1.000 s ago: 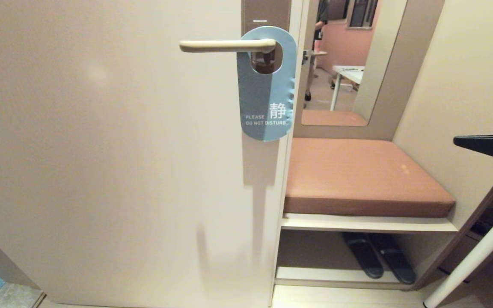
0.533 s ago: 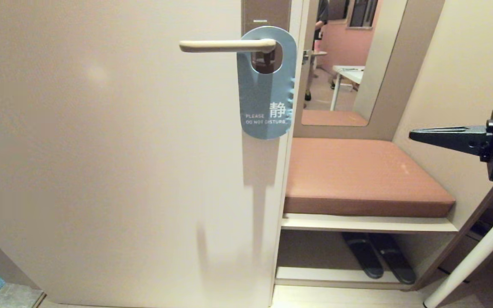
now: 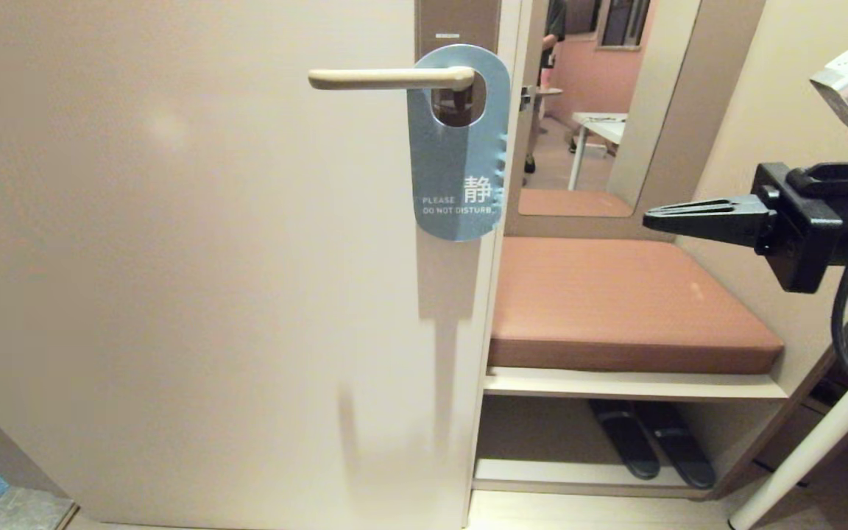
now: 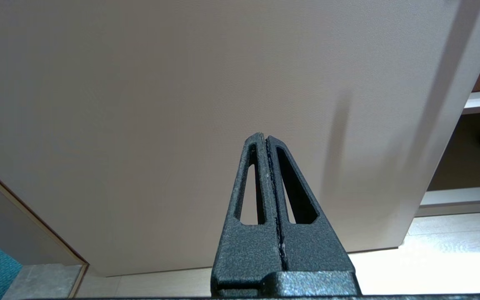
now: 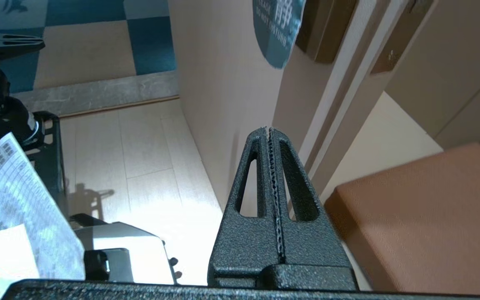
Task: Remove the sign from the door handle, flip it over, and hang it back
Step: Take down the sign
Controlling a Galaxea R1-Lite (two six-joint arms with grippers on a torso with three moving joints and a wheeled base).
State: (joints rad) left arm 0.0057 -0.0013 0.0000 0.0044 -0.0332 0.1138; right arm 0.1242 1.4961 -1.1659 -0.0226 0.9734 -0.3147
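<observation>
The sign hangs by its oval hole on the door handle, blue "PLEASE DO NOT DISTURB" side facing me; its lower end also shows in the right wrist view. The cream lever sticks out leftward from a brown backplate. My right gripper is shut and empty, pointing left over the bench, well right of the sign and about level with its lower edge. In its own view the right gripper aims at the door's edge. My left gripper is shut, empty, low before the door.
The cream door fills the left. Beside it is a padded brown bench with slippers on the shelf below and a mirror above. A white pole leans at the right.
My right arm has come in from the right edge and risen, its shut gripper moving left toward the sign. The sign and handle have not moved.
</observation>
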